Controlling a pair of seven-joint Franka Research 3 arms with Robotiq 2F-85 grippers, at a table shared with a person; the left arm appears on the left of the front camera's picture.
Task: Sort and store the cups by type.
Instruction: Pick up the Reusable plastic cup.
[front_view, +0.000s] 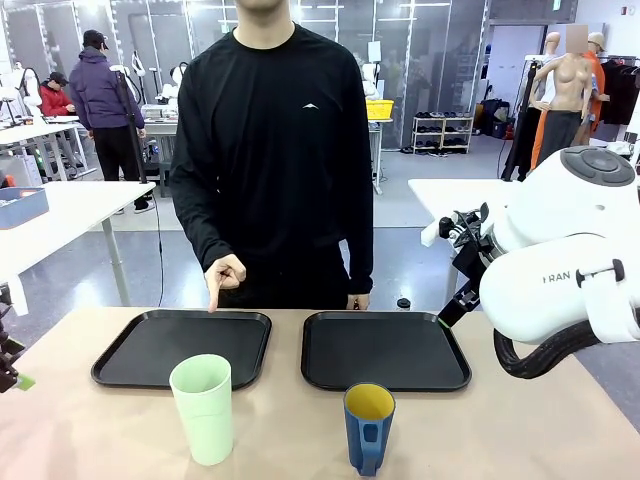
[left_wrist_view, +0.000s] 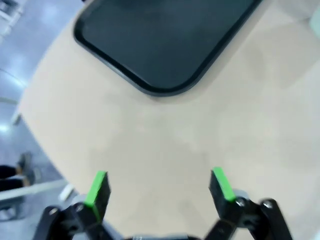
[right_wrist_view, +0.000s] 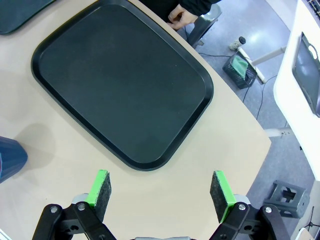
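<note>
Mint-green tumbler (front_view: 203, 408) stands upright by the robot-side edge of the table (front_view: 520, 440), nearer the left gripper (left_wrist_view: 159, 187); blue mug (front_view: 369, 425) nearer the right gripper (right_wrist_view: 160, 192); both gape wide, empty.

The left tray (front_view: 200, 335) and right tray (front_view: 385, 345), both black, lie side by side near the table's (front_view: 520, 430) far edge, not touching. A person in black (front_view: 270, 150) stands behind that edge.

Pale mint-green on the tall plastic tumbler (front_view: 203, 408), dark blue outside with yellow inside on the short handled mug (front_view: 369, 427), plain black on the left rectangular tray (front_view: 185, 345) and the right rectangular tray (front_view: 385, 348), light beige on the tabletop (front_view: 520, 430), black with bright green pads (left_wrist_view: 97, 186) on the left pincer (left_wrist_view: 159, 182) and the right pincer (right_wrist_view: 160, 181).
</note>
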